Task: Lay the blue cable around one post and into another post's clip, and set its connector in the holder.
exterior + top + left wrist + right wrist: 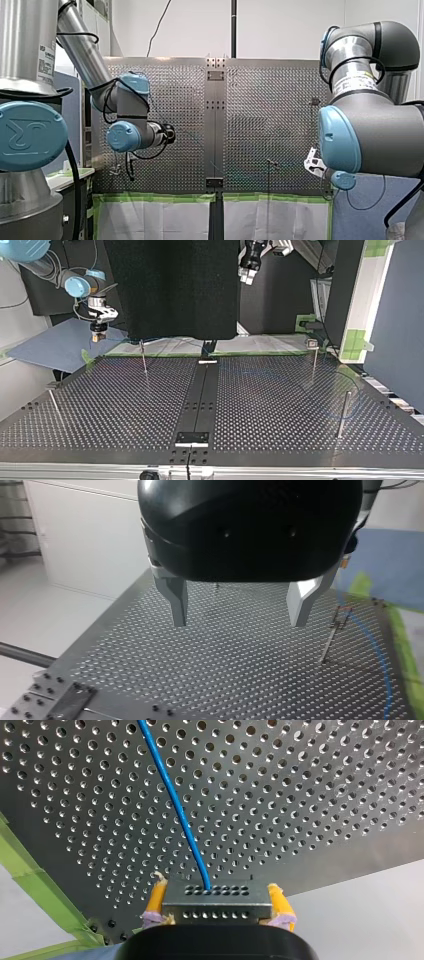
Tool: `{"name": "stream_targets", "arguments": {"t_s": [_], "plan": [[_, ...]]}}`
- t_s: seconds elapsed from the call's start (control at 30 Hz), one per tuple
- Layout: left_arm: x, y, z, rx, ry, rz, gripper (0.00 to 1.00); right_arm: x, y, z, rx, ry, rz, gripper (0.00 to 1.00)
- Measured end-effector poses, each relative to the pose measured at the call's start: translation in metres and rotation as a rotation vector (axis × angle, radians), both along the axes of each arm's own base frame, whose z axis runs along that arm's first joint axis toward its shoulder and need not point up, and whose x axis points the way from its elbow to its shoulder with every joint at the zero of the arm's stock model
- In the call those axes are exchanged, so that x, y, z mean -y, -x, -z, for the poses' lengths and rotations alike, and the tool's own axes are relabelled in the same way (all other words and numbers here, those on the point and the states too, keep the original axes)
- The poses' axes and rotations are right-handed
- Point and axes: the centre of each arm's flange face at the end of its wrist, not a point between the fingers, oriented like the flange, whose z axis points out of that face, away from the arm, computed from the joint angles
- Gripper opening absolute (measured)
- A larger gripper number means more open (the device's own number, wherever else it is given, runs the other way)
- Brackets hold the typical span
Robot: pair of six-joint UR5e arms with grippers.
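My right gripper (217,894) clamped the connector (217,906) between its yellow pads near the table (310,795) edge. Blue cable (175,805) ran from it across the holes. My left gripper (239,609) hung wide open, empty.

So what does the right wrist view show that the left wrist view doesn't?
Only the right wrist view: the connector clamped in my right arm's jaws, yellow pads either side. Only the left wrist view: my left arm's jaws, open and empty above the perforated table, plus a thin post. Both: the blue cable and that table.
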Motion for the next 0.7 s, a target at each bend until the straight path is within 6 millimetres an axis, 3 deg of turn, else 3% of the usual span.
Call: {"name": "stream_targets", "arguments": {"t_s": [0.37,0.7], "plan": [[-0.002,-0.006,-0.002,0.017,0.012,-0.017,0.98,0.002,0.005,-0.001,-0.018,0.003,0.026,0.0],[-0.004,-0.009,-0.001,0.015,0.009,-0.025,0.98,-0.004,0.007,-0.029,-0.089,-0.011,0.061,0.0]]}}
